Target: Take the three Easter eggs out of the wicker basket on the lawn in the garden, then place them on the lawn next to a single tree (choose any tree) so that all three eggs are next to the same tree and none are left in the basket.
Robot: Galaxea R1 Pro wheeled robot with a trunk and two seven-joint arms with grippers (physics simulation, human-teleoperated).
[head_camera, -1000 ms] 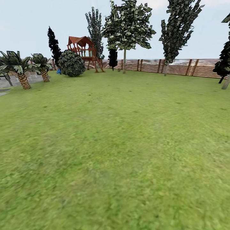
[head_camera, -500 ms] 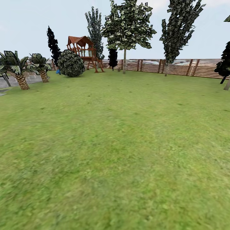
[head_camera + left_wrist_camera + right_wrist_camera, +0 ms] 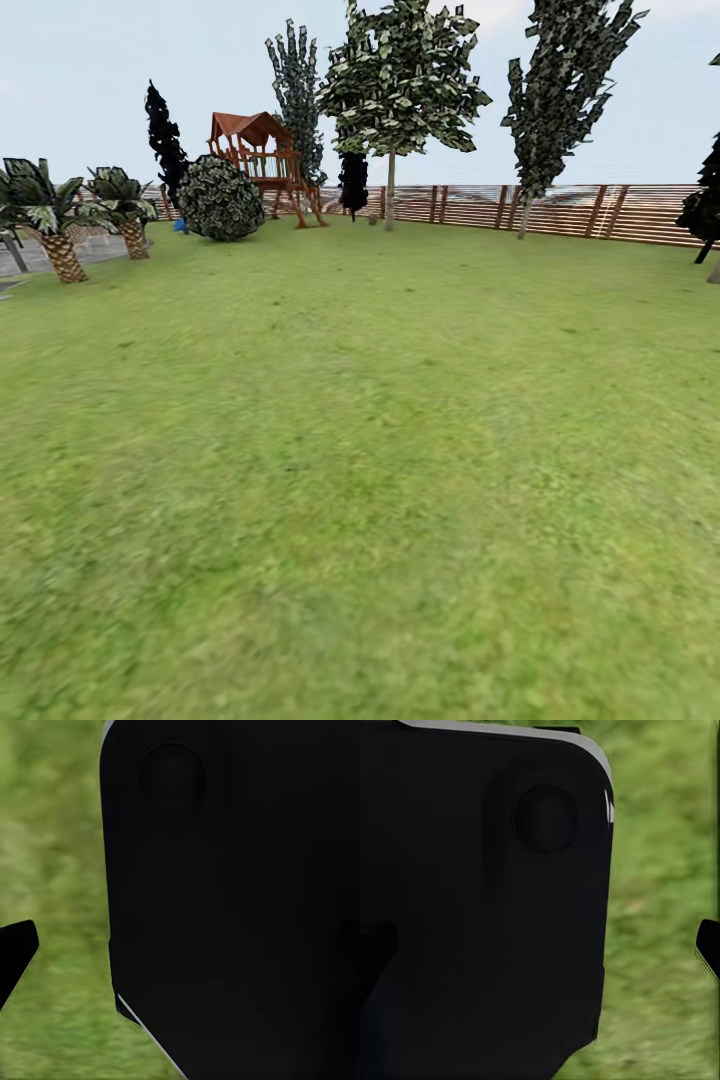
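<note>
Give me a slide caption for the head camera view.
Open lawn stretching to a slatted fence, with a playset, palms and trees beyond.

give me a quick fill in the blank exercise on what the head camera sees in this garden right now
1. The wooden playset has a roof coloured ____.
2. Right in front of the playset sits a round ____.
3. The far edge of the lawn is closed off by a brown slatted ____.
4. The two short trees with scaly trunks at the view's left are ____.

Missing words: red; bush; fence; palms
</note>
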